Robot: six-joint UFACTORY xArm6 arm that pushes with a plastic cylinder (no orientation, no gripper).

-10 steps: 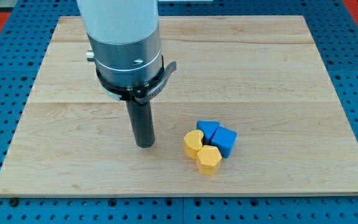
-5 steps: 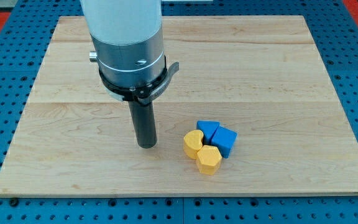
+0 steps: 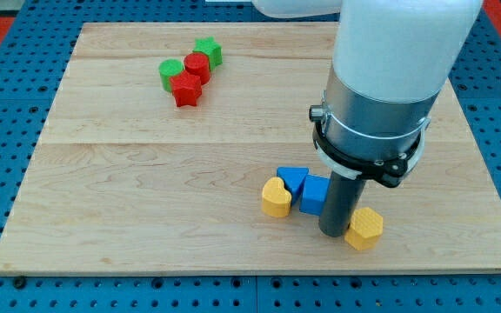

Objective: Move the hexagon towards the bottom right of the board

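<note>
The yellow hexagon [image 3: 364,229] lies near the bottom right of the wooden board [image 3: 129,200]. My tip [image 3: 333,231] rests on the board right against the hexagon's left side. Just left of the tip is a blue block [image 3: 312,195], partly hidden by the rod. A blue triangular block [image 3: 292,179] sits behind it, and a yellow heart-shaped block [image 3: 275,197] lies at the left of that group.
Near the view's top left sits a cluster: a green block [image 3: 170,69], a red cylinder [image 3: 197,65], a red star [image 3: 185,89] and a green star [image 3: 207,51]. The arm's wide body covers the board's upper right.
The arm has jumped from the board's left to the right. The hexagon has moved right, away from the blue and yellow blocks. The top-left cluster is uncovered.
</note>
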